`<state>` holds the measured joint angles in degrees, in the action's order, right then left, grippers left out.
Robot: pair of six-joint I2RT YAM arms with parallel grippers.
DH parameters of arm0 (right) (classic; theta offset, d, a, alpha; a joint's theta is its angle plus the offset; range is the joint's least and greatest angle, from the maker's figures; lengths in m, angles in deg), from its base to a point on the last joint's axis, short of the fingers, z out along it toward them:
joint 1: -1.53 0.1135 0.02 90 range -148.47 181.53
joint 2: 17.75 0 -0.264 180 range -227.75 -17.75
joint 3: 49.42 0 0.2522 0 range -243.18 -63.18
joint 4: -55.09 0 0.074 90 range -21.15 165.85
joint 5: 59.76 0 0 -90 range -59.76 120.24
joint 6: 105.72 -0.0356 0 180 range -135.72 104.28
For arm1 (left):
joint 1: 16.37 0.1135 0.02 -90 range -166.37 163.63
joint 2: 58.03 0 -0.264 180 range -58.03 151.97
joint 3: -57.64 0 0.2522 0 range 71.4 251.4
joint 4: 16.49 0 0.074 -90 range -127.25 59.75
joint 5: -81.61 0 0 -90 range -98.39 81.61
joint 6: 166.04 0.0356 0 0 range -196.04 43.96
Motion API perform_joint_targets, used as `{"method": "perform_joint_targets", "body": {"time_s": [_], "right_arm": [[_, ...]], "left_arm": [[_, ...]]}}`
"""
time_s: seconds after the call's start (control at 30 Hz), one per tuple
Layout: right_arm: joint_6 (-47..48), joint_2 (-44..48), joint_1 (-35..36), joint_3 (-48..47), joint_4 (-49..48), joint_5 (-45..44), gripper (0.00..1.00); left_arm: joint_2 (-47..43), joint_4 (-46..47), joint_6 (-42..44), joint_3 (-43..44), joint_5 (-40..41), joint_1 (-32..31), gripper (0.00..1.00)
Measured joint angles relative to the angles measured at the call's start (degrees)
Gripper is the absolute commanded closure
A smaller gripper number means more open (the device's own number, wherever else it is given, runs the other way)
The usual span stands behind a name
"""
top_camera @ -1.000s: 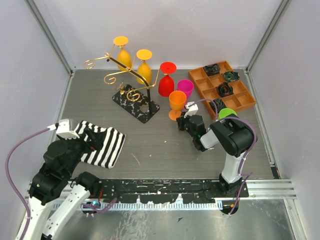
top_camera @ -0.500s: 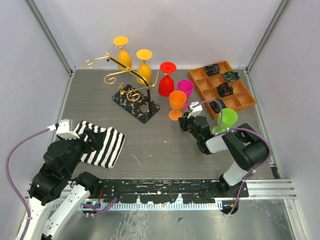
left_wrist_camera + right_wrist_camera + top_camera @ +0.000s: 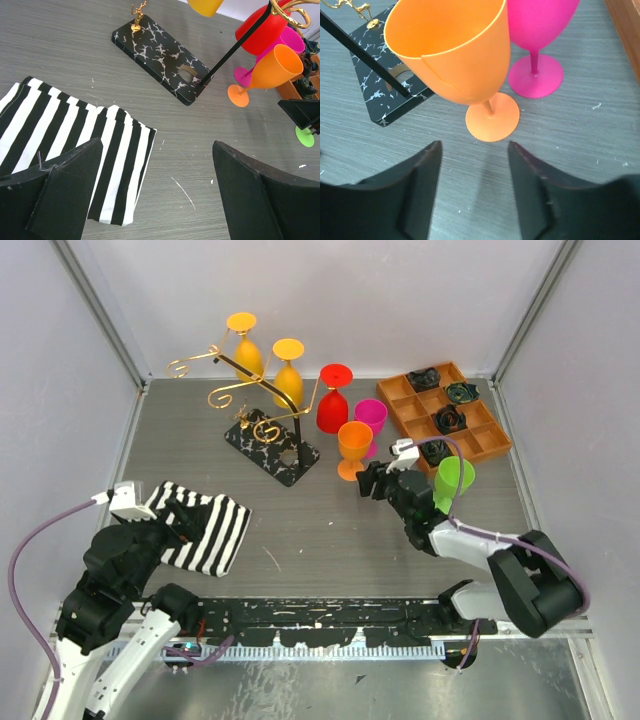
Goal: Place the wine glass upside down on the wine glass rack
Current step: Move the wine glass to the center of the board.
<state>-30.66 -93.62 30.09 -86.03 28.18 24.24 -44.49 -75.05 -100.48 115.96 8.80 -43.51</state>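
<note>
The wine glass rack [image 3: 262, 392] is a gold scroll stand on a marbled black-and-white base [image 3: 268, 447], at the back left. Two yellow glasses [image 3: 246, 352] and a red glass [image 3: 333, 405] hang upside down on it. An orange wine glass [image 3: 354, 445] stands upright right of the base, with a magenta one [image 3: 372, 418] behind it. My right gripper [image 3: 367, 482] is low and open, its jaws just short of the orange glass's foot [image 3: 492, 117], with nothing between them [image 3: 475, 152]. My left gripper [image 3: 155, 147] is open over the striped cloth's edge, far from the glasses.
A green glass [image 3: 452, 480] stands upright just right of my right wrist. An orange compartment tray [image 3: 497, 450] with dark items sits at the back right. A black-and-white striped cloth [image 3: 215, 530] lies at the front left. Grey walls enclose the table.
My right arm has stretched forward and risen near the orange glass, and its jaws have gone from shut to open. The left arm has barely moved.
</note>
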Motion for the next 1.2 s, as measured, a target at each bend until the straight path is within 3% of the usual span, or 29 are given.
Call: {"method": "perform_joint_targets", "body": {"time_s": [0.13,0.33,0.6,0.9,1.2], "right_arm": [[-1.9,5.6,0.0,-2.0,10.2,-1.3,0.21],[-6.7,8.8,0.0,-13.6,29.1,-5.9,0.14],[-16.3,5.0,0.0,-30.4,46.1,-10.3,0.06],[-22.2,-7.8,0.0,-46.7,57.6,-11.8,0.03],[-24.7,-13.2,0.0,-52.9,61.9,-14.9,0.02]], "left_arm": [[-0.3,0.0,0.0,0.0,0.0,0.0,0.02],[-0.7,0.0,0.0,0.0,0.0,0.0,0.02],[-0.6,0.0,0.0,0.0,0.0,0.0,0.02],[-0.6,0.0,-0.1,0.0,0.1,0.0,0.02],[-0.6,0.0,-0.1,-0.1,0.1,0.0,0.02]]}}
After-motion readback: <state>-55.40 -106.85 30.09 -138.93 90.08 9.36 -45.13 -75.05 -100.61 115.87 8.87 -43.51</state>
